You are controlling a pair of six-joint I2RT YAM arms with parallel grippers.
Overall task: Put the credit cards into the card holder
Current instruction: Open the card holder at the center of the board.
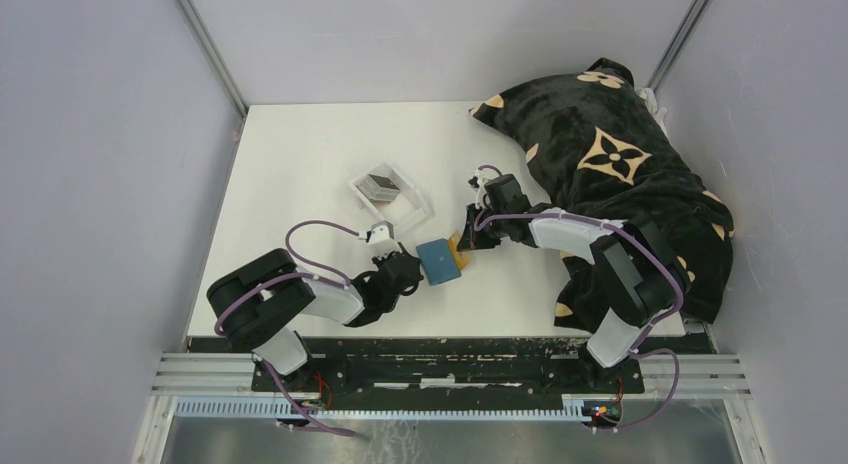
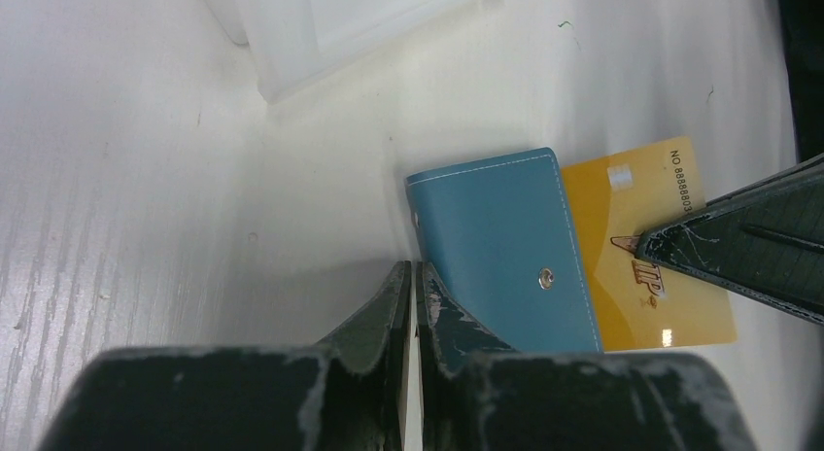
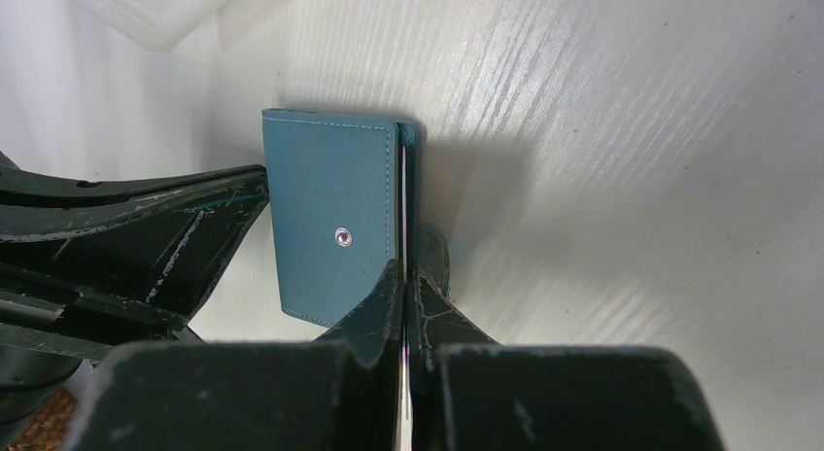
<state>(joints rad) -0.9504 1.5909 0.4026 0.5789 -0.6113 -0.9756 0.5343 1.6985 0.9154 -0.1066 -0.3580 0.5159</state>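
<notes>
1. Lower left of the overhead view: the left gripper (image 2: 416,284) has its jaws nearly together and pinches the left edge of the card holder (image 2: 505,247).
2. Up and centre-left, on the white table (image 1: 300,154), a clear tray (image 1: 412,210) holds a dark stack of credit cards (image 1: 381,184).
3. Centre: the teal card holder lies flat on the table, snap stud facing up, between both grippers.
4. Just right of it, a gold credit card (image 2: 646,266) sticks out from under the holder's top flap.
5. The right gripper (image 3: 403,276) is clamped tight on that gold card.
6. Far right: a black cushion (image 1: 610,164) with tan flowers.
</notes>
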